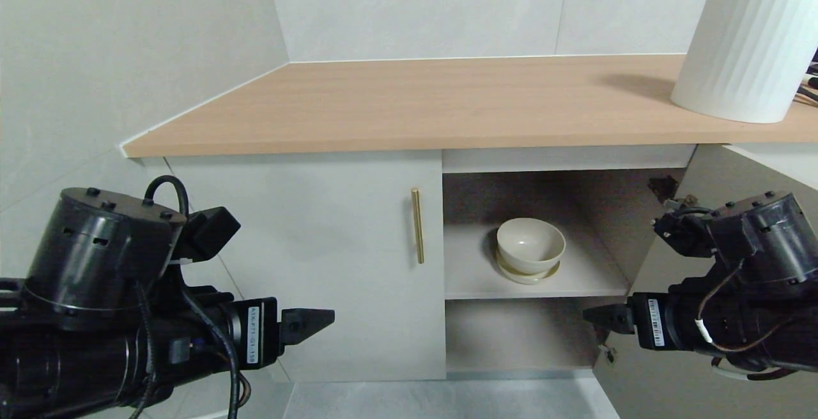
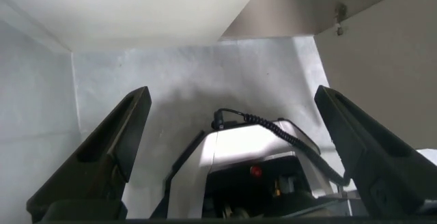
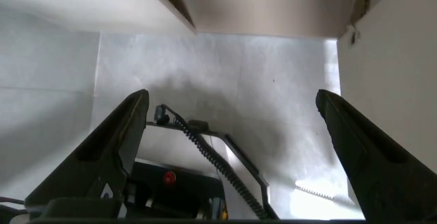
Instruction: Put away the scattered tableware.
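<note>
A cream bowl (image 1: 530,244) sits in a matching saucer (image 1: 527,274) on the middle shelf (image 1: 581,281) of the open cabinet compartment. My left gripper (image 1: 313,323) hangs low in front of the closed left door, well left of the bowl; in the left wrist view it (image 2: 232,98) is open with nothing between its fingers. My right gripper (image 1: 601,318) is low at the right, beside the open door and below the shelf's level. The right wrist view shows it (image 3: 232,100) open and empty too.
The closed left door (image 1: 307,259) carries a gold handle (image 1: 416,225). The right door (image 1: 645,380) stands swung open beside my right arm. On the wooden countertop (image 1: 415,99) a white ribbed container (image 1: 748,42) stands at the far right. A lower shelf (image 1: 511,336) lies beneath the bowl.
</note>
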Motion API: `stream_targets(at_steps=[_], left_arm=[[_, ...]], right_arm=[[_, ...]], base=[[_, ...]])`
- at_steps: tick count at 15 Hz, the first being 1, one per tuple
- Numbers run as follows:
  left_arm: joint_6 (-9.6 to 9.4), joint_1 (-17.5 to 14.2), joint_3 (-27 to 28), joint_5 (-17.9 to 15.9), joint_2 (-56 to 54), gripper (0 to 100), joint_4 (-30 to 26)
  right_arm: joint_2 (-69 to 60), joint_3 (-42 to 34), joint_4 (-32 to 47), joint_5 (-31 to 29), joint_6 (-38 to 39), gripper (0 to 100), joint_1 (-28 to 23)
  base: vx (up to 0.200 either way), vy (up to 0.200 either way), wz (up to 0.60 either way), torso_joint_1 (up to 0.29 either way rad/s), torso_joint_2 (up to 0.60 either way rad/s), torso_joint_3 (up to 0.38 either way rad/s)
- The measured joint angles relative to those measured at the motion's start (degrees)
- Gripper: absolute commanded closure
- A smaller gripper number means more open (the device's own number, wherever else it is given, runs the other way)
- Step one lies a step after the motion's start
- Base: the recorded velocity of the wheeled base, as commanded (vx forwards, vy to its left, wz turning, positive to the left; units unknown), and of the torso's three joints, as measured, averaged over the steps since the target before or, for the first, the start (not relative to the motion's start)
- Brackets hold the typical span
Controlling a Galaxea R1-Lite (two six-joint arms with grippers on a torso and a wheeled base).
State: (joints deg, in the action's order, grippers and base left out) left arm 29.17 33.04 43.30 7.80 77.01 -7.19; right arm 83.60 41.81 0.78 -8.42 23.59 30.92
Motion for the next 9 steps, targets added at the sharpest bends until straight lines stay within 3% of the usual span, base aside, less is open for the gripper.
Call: stream_targets(at_steps=[9], left_arm=[[-0.02, 0.0, -0.2, -0.1, 0.4, 0, 0.0]], right_arm=[[-0.6, -0.1, 1.7, -0.1, -0.2, 0, 0.2]], base=[[-0.2, 0.0, 0.0, -0.001, 0.0, 0.001]])
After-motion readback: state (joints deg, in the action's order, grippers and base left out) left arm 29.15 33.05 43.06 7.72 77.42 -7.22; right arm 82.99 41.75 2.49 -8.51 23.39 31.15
